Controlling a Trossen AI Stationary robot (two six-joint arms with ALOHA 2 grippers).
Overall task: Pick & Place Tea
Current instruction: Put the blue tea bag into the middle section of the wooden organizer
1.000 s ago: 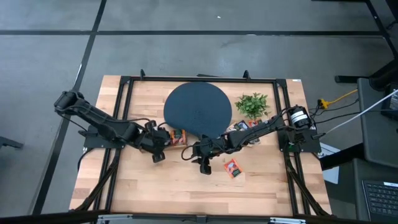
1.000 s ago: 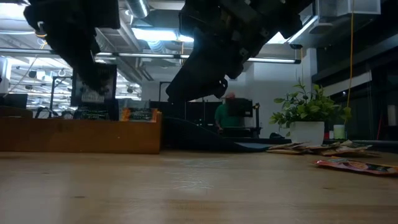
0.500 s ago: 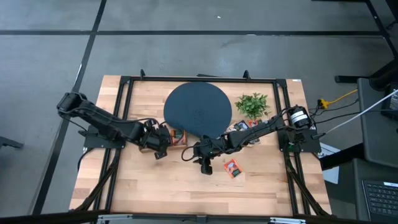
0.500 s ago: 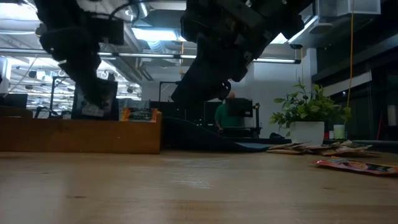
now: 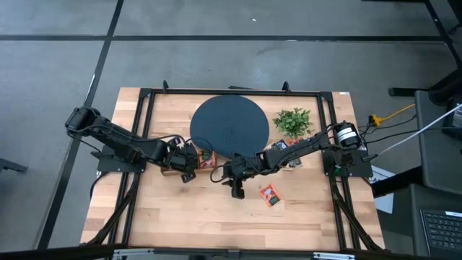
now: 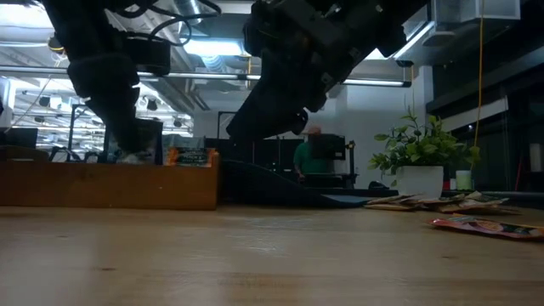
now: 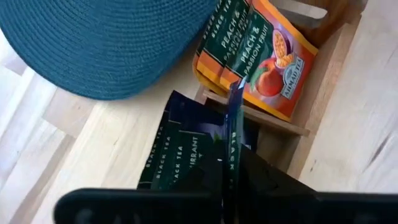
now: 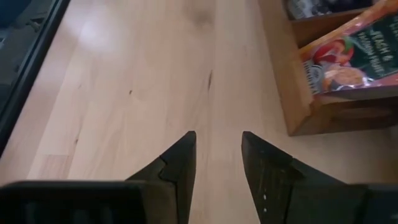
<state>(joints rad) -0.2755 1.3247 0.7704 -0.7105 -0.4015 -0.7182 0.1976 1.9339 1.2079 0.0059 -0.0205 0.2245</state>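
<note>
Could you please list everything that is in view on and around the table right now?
Disc: one, dark blue, round, at the table's far middle.
Plant: one, green, in a pale pot, right of the disc.
Wooden box: one, light brown, by the disc's near left edge, holding orange and dark sachets.
Loose sachet: one, orange-red, flat on the table near the right arm.
Sachet pile: several, mixed colours, by the plant's pot.
Table: one, light wood, with a black frame.
Person: one, green top, in the room behind.
Left end effector: at the box, shut on a dark sachet.
Right end effector: open, over bare table beside the box.
</note>
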